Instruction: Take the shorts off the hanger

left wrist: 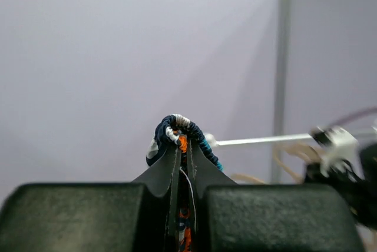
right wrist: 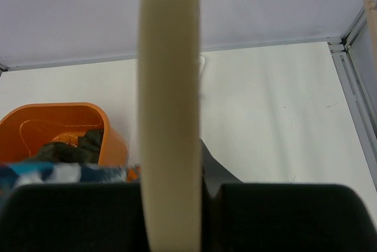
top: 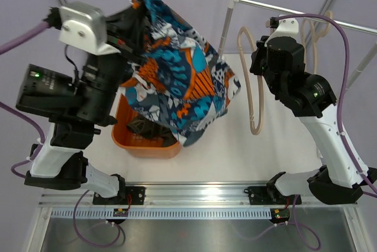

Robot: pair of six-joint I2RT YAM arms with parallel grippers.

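Note:
My left gripper [top: 136, 3] is raised high and shut on a bunched edge of the printed shorts [top: 182, 72], blue, orange, white and black. In the left wrist view the cloth [left wrist: 178, 129] bulges out above the closed jaws of the left gripper [left wrist: 182, 149]. The shorts hang down over an orange basin [top: 126, 143]. The dark olive shorts [top: 144, 128] lie inside the basin. My right gripper [top: 261, 49] is shut on the cream hanger [top: 252, 96], which carries no cloth. In the right wrist view the hanger [right wrist: 169, 87] fills the jaws of the right gripper [right wrist: 177, 161].
A white rail [top: 306, 15] on a post [top: 227, 25] runs across the back right, with more cream hangers [top: 315, 34] on it. The white table [top: 283, 146] lies below. The right wrist view shows the basin [right wrist: 59, 119] and the olive shorts [right wrist: 76, 146].

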